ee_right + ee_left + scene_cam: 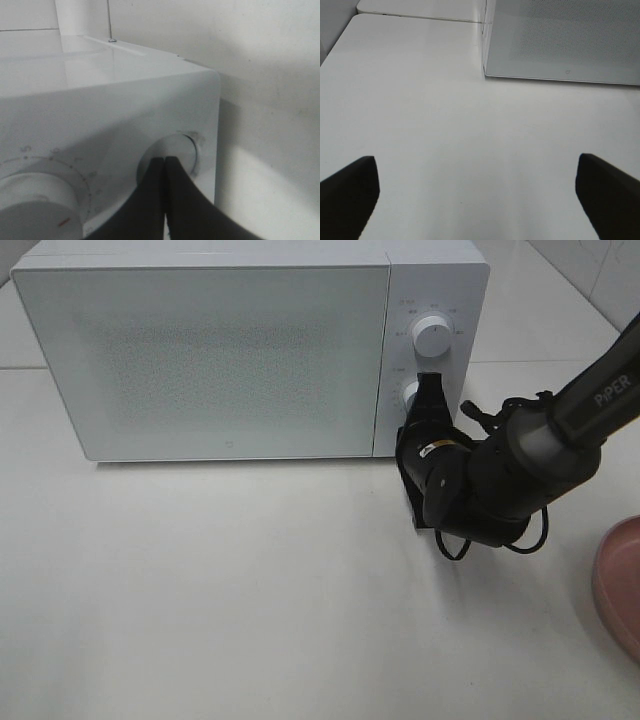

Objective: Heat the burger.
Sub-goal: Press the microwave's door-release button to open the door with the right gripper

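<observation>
The burger is out of view. The white microwave point(230, 350) stands at the back of the table with its door closed. My right gripper point(430, 385) is shut with nothing between its fingers. Its joined tips point(165, 161) rest against the front of the lower knob point(182, 150) on the control panel. The upper knob point(432, 335) sits just above, apart from the fingers. My left gripper point(477, 195) does not show in the exterior high view. In the left wrist view it is open over bare table, with its dark fingers point(350, 195) far apart and the microwave's lower left corner point(487, 72) ahead of it.
A shallow pink plate point(620, 590) lies at the right edge of the table, partly cut off by the frame. The right arm point(520, 465) and its cable hang in front of the control panel. White table point(250, 590) stretches in front of the microwave.
</observation>
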You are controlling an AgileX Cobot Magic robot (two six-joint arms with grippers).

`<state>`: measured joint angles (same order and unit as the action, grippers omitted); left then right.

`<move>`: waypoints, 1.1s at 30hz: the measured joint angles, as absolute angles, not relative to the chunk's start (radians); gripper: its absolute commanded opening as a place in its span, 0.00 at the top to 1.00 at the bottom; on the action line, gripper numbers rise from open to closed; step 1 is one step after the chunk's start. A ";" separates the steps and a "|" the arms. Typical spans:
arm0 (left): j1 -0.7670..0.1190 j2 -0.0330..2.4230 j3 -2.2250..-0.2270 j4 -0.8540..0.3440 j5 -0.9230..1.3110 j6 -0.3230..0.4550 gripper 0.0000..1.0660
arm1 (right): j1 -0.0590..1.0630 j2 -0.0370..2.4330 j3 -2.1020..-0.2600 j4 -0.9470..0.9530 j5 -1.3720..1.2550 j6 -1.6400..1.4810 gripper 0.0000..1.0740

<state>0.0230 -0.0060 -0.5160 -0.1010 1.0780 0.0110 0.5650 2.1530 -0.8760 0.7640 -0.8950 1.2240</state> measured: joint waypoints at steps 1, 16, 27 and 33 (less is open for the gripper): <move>0.023 -0.006 -0.516 -0.101 1.078 0.011 0.04 | 0.565 2.153 -0.880 0.769 -0.893 1.222 1.00; 0.023 -0.006 -0.516 -0.101 1.078 0.011 0.04 | 0.571 2.189 -0.941 0.856 -0.887 1.147 1.00; 0.023 -0.006 -0.516 -0.101 1.078 0.011 0.04 | 0.570 2.211 -0.967 0.886 -0.889 1.104 1.00; 0.023 -0.006 -0.516 -0.101 1.078 0.011 0.04 | 0.570 2.211 -0.967 0.888 -0.889 1.103 1.00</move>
